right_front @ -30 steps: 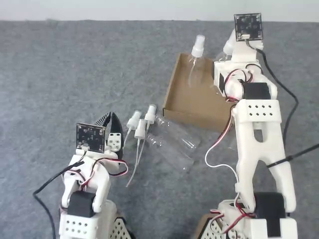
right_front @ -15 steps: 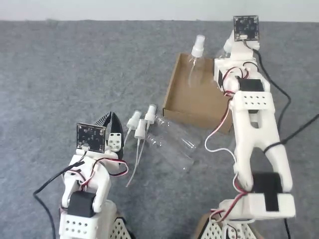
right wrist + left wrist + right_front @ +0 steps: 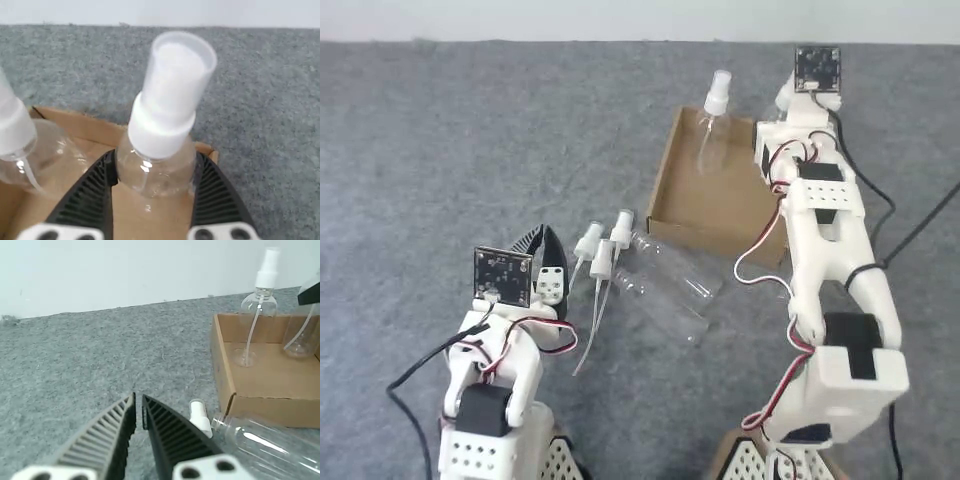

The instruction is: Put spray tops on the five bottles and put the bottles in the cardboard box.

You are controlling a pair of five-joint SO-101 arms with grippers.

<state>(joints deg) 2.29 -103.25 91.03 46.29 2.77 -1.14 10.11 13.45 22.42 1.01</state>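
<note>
The cardboard box lies right of centre, with one clear bottle with a white spray top standing in its far part. My right gripper is at the box's far right corner, shut on a second upright bottle with a spray top. Two bare bottles lie on the carpet in front of the box, with three loose spray tops at their necks. My left gripper is shut and holds nothing, just left of those tops.
Grey carpet covers the table, with open room on the left and far left. The box wall stands beyond the lying bottle. The right arm's body stretches along the box's right side.
The right arm has stretched farther out over the box's far right corner, carrying its bottle slightly away and to the right. The left arm and the lying bottles have not moved.
</note>
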